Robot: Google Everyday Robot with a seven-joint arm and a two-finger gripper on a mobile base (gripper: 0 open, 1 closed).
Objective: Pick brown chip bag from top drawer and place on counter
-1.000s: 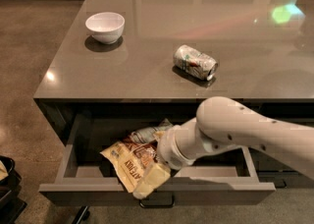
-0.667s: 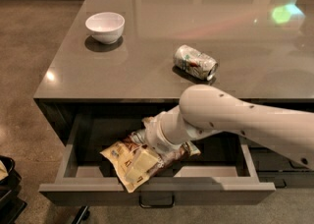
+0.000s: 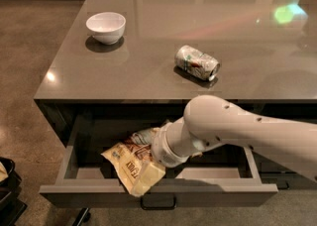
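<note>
Pincer (image 3: 151, 151) lower in drawer (image 3: 208, 195), bag (image 3: 132, 168) diagonal

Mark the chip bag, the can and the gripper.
brown chip bag (image 3: 140, 174): camera view, cream lower end.
can (image 3: 196, 62): camera view, dented side.
gripper (image 3: 155, 151): camera view, wrist end, inside top drawer (image 3: 223, 195).

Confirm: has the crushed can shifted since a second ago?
No: the can keeps its spot right of the bowl; the gripper is in the top drawer at the brown chip bag.
</note>
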